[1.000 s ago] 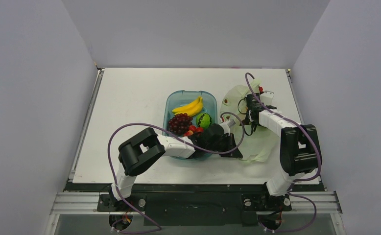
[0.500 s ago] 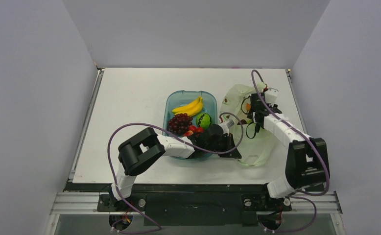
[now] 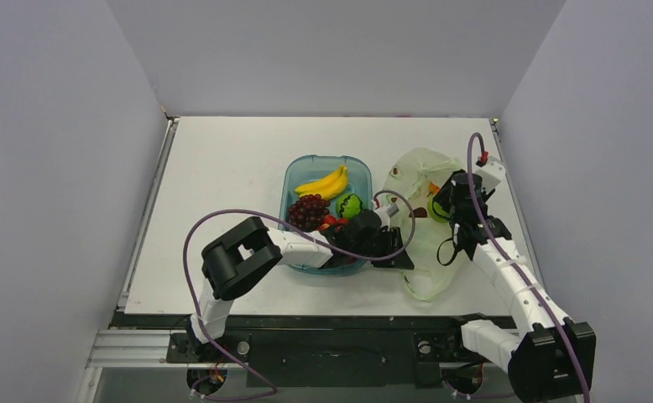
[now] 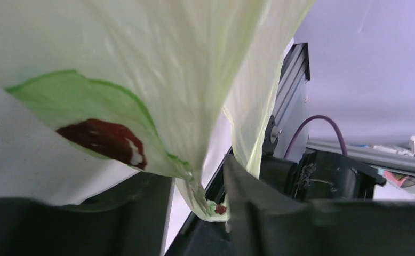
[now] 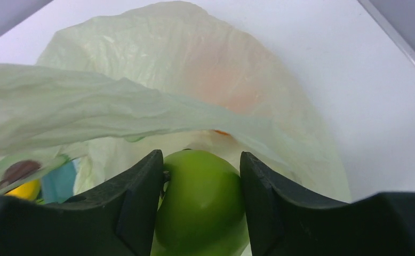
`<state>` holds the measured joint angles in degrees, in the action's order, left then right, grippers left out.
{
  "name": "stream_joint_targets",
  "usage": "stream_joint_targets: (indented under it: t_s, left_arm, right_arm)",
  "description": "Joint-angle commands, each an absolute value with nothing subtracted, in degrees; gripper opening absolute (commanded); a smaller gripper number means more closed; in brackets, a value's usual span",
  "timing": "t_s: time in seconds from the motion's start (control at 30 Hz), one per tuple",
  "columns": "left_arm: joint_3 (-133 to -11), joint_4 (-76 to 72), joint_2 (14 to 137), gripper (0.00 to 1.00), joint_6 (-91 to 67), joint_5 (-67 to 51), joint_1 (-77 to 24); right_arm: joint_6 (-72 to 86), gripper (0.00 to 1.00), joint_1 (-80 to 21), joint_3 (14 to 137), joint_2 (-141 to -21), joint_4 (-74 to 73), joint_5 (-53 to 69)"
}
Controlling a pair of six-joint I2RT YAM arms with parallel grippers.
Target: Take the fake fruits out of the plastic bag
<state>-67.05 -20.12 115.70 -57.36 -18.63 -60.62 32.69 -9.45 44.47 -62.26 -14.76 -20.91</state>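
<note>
Right wrist: right fingers (image 5: 136, 208) clamp the green apple (image 5: 201, 200); the plastic bag (image 4: 194, 80) drapes above.

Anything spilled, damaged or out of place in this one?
Nothing stands out. The banana and grapes lie inside the tray. The left gripper is open around the bag at its edge, and the right gripper holds a green apple inside it.
</note>
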Motion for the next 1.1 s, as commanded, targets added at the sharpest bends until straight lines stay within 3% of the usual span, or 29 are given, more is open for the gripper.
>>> stream_joint_targets:
  t_s: [0.0,0.13,0.27,0.47,0.73,1.07]
  left_arm:
    - [-69.0,-18.1,110.8,0.46,-54.2,-18.9,-60.2]
    - [-68.0,-14.8,105.5,0.66,-50.4,-17.0,-60.0]
    - [-67.5,-13.1,99.9,0.75,-47.9,-16.4,-59.4]
    - [-65.1,-8.3,89.7,0.79,-43.9,-15.6,-57.8]
    - [-59.3,12.2,67.0,0.83,-35.4,3.9,-54.4]
    - [-59.0,30.8,41.7,0.9,-32.8,23.8,-52.1]
  right_arm:
    - [35.3,0.0,-9.6,42.3,-55.9,-14.0,-14.5]
    - [34.5,0.0,-9.7,41.2,-51.1,-17.5,-10.9]
    - [33.3,0.0,-10.1,42.5,-49.2,-22.1,-7.0]
    - [34.4,0.0,-14.6,42.8,-47.2,-24.4,-1.9]
    - [36.8,0.0,-28.8,44.5,-51.3,-15.3,-1.5]
    - [39.7,0.0,-46.8,57.8,-77.4,-2.2,-2.4]
